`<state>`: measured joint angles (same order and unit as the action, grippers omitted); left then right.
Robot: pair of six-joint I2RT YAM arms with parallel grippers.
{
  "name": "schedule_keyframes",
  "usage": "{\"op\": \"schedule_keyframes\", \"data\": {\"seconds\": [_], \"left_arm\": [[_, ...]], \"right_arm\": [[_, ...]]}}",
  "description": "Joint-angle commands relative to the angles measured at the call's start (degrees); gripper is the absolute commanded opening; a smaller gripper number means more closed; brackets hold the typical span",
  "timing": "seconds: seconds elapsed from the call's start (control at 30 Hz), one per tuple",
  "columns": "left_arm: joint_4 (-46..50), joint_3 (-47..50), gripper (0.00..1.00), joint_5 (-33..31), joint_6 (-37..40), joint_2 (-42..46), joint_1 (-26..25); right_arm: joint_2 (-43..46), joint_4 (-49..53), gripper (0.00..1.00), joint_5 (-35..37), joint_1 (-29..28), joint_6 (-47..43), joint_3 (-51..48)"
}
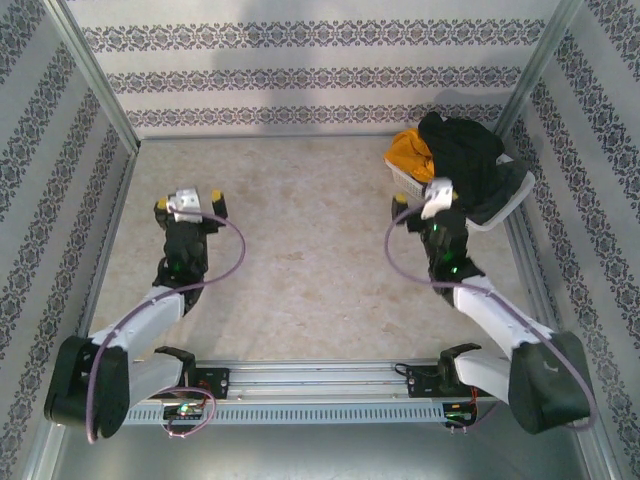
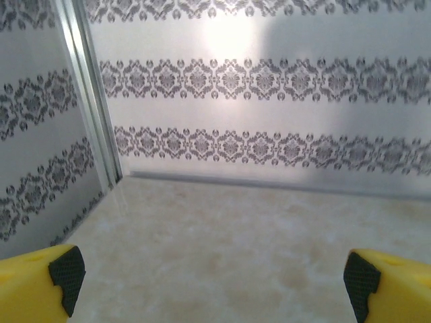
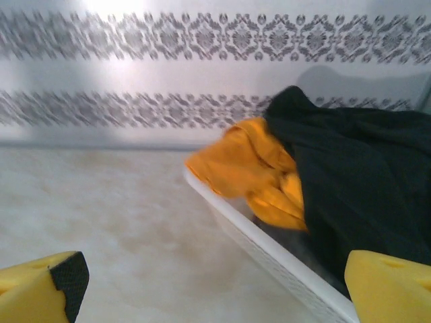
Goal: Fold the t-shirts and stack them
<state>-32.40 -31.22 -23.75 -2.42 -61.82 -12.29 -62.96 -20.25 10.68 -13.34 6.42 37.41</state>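
- Your right gripper [image 1: 428, 206] stands with its jaws spread wide and nothing between them. In the right wrist view, the gripper [image 3: 215, 286] shows a yellow finger at each lower corner, one fingertip [image 3: 67, 276] capped with a dark pad.
- It hovers just beside the white basket [image 1: 502, 214], at the basket's near-left side. You cannot tell from above whether it touches the rim.
- From that wrist, the basket's slatted rim [image 3: 269, 247] runs diagonally between the fingers, with bare table [image 3: 101, 202] on the basket's left.
- Your left gripper [image 1: 188, 204] is also wide open and empty. It sits well apart from the basket, across the table [image 1: 300, 260] to the basket's left.
- In the left wrist view, the gripper [image 2: 212, 276] frames only pale tabletop [image 2: 236, 235] and patterned wall [image 2: 269, 101], with a padded fingertip [image 2: 64, 272] at the lower left corner.
- The black t-shirt [image 1: 465, 160] lies heaped in the basket, bunched high and draped over the basket's far side. Up close, the black cloth [image 3: 363, 182] covers most of the basket's inside.
- The mustard-yellow t-shirt [image 1: 410, 150] is crumpled at the basket's far-left end, touching the black one and partly under it. Its folds [image 3: 252, 168] spill over the basket's left rim.
- The basket itself sits in the far right corner of the table, close to the patterned walls [image 1: 320, 60].
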Motion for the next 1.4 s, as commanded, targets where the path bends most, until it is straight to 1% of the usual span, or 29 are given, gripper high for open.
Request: {"op": "schedule_keyframes", "data": {"seconds": [0.0, 0.03, 0.07, 0.1, 0.13, 0.17, 0.23, 0.27, 0.33, 0.37, 0.43, 0.5, 0.63, 0.73, 0.83, 0.87, 0.9, 0.93, 1.0, 1.03, 1.07, 1.1, 1.2, 1.27, 1.37], "left_arm": [[35.9, -12.8, 1.00, -5.5, -21.5, 3.2, -0.6], [35.6, -12.7, 1.00, -3.4, -25.9, 3.6, 0.4], [33.3, -12.1, 1.00, 2.8, -28.5, 3.6, 2.4], [32.3, -12.3, 1.00, 7.5, -30.8, 3.3, 3.8], [32.6, -13.7, 1.00, 10.5, -32.7, 1.9, 4.3], [34.8, -16.4, 1.00, 13.6, -33.5, -0.2, 4.3], [39.7, -22.2, 1.00, 21.0, -33.7, -5.8, 3.9], [42.2, -25.5, 1.00, 23.5, -33.5, -8.7, 3.1], [45.5, -29.8, 1.00, 25.8, -32.6, -13.1, 0.4], [45.6, -31.0, 1.00, 27.3, -32.1, -14.7, -1.4], [45.4, -32.5, 1.00, 28.1, -32.1, -17.0, -4.3], [44.5, -33.5, 1.00, 29.7, -32.4, -19.0, -7.3], [43.7, -35.7, 0.95, 30.9, -32.6, -21.8, -12.4], [43.1, -36.2, 0.89, 31.6, -33.5, -22.7, -14.8], [43.4, -36.0, 0.82, 31.7, -34.3, -22.3, -15.8], [43.3, -35.6, 0.80, 31.7, -34.6, -21.9, -15.9], [43.1, -35.3, 0.78, 31.6, -34.8, -21.5, -15.8], [43.1, -34.9, 0.76, 31.4, -34.9, -20.9, -15.8], [43.3, -34.6, 0.71, 31.1, -34.9, -19.8, -15.9], [43.6, -34.5, 0.69, 30.8, -34.7, -19.3, -15.8], [43.9, -34.4, 0.67, 30.4, -34.7, -19.0, -15.9], [44.0, -34.2, 0.65, 30.2, -34.7, -18.5, -15.9], [44.0, -33.4, 0.60, 29.6, -35.1, -17.6, -16.0], [44.1, -32.9, 0.58, 29.1, -35.5, -17.5, -15.9], [44.0, -32.5, 0.55, 28.1, -35.7, -17.4, -15.9]], "right_arm": [[1.2, 28.1, 0.98, -3.9, 5.2, 25.4, 14.3], [-0.2, 27.3, 0.98, -10.7, 8.7, 27.1, 15.4], [-1.9, 29.9, 0.98, -12.0, 10.7, 28.1, 18.3], [-3.7, 35.2, 0.95, -8.0, 10.7, 27.7, 22.1], [-6.2, 41.3, 0.92, -2.4, 10.4, 27.3, 27.3], [-9.0, 46.9, 0.93, 1.6, 10.9, 27.2, 31.8], [-13.6, 52.5, 0.93, 4.0, 12.9, 26.7, 37.9], [-16.5, 54.2, 0.93, 4.2, 14.3, 26.6, 40.9], [-20.9, 55.1, 0.92, 3.1, 16.3, 26.3, 44.0], [-23.2, 55.4, 0.92, 2.6, 17.0, 26.3, 45.5], [-28.0, 56.0, 0.92, 1.4, 18.2, 25.7, 48.2], [-33.4, 56.9, 0.91, -1.5, 19.7, 25.0, 51.1], [-43.7, 59.5, 0.88, -8.6, 22.3, 23.9, 57.7], [-49.7, 61.7, 0.82, -11.8, 23.2, 23.1, 62.0], [-53.3, 61.9, 0.71, -14.6, 23.8, 24.2, 63.7], [-53.9, 61.3, 0.65, -14.9, 23.9, 24.8, 63.7], [-54.0, 60.6, 0.57, -15.0, 24.1, 25.4, 63.5], [-53.8, 59.6, 0.48, -15.0, 24.1, 25.9, 62.9], [-51.9, 56.6, 0.25, -14.9, 24.2, 26.9, 61.3], [-49.6, 54.1, 0.13, -14.7, 24.2, 27.5, 59.6], [-47.3, 51.9, 0.04, -13.6, 24.0, 28.0, 57.9], [-44.7, 50.4, 0.00, -12.3, 23.8, 28.2, 56.6], [-37.7, 48.0, 0.00, -8.2, 22.5, 28.1, 54.8], [-32.5, 46.4, 0.00, -6.7, 21.8, 28.1, 54.4], [-27.3, 45.6, 0.00, -4.9, 20.5, 27.8, 55.5]]}}
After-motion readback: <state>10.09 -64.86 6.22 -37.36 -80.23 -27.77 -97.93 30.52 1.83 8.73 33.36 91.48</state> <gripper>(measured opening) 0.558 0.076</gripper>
